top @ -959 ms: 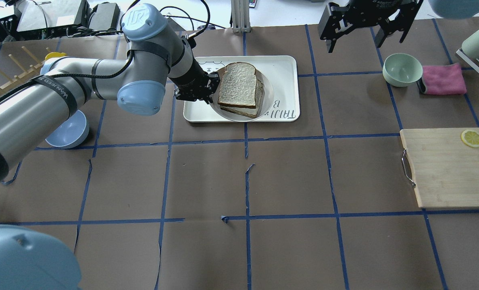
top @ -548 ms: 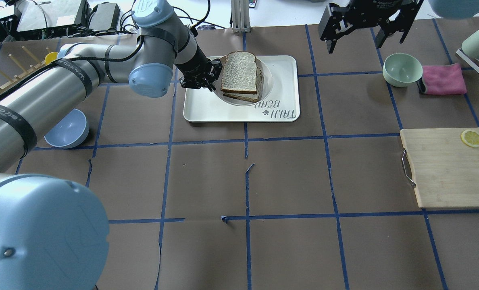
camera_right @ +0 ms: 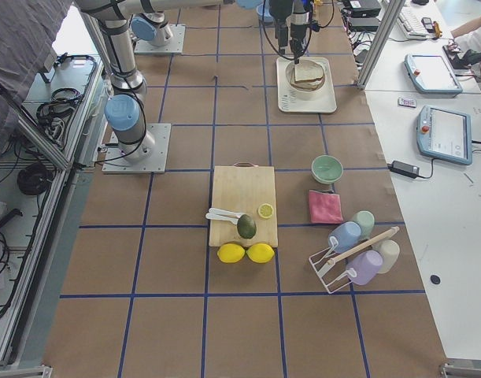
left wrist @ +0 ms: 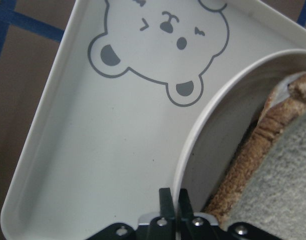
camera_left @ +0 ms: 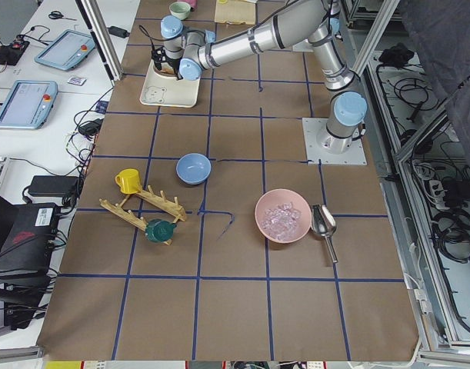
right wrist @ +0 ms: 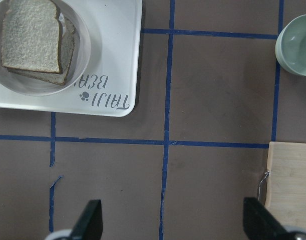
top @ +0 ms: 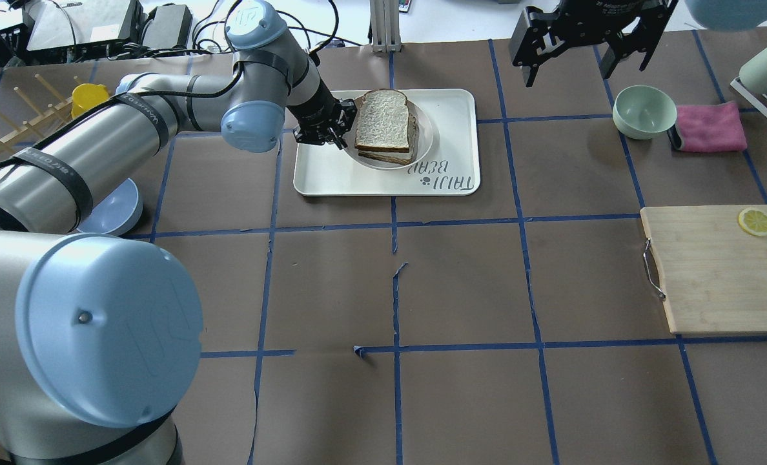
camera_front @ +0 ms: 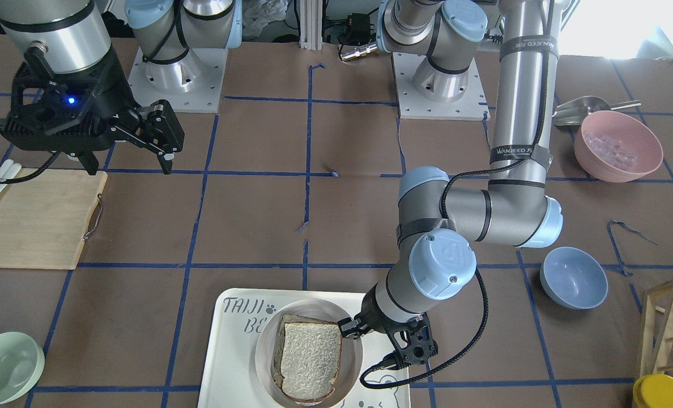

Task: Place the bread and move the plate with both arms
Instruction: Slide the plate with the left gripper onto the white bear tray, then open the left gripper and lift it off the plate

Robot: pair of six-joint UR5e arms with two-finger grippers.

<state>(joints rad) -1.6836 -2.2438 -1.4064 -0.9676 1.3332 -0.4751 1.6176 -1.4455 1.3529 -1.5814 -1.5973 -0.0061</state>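
While the bread lies on the plate in the tray, left hand is pinched narrow on the plate's left rim; right hand hangs wide and empty, well apart to the right; left arm nearer

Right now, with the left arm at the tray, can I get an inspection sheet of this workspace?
Surface: table covered in brown paper with a blue tape grid.
Job's things: bread lies on a second slice in the plate; the plate sits on the white tray.
Clutter: green bowl, pink cloth, cutting board with lemon slice, blue bowl, pink bowl.
Grippers: left gripper shut on the plate's rim; right gripper open, raised, holding nothing.
Cables: black cable loops from the left wrist.
Surroundings: tablets on the side bench.
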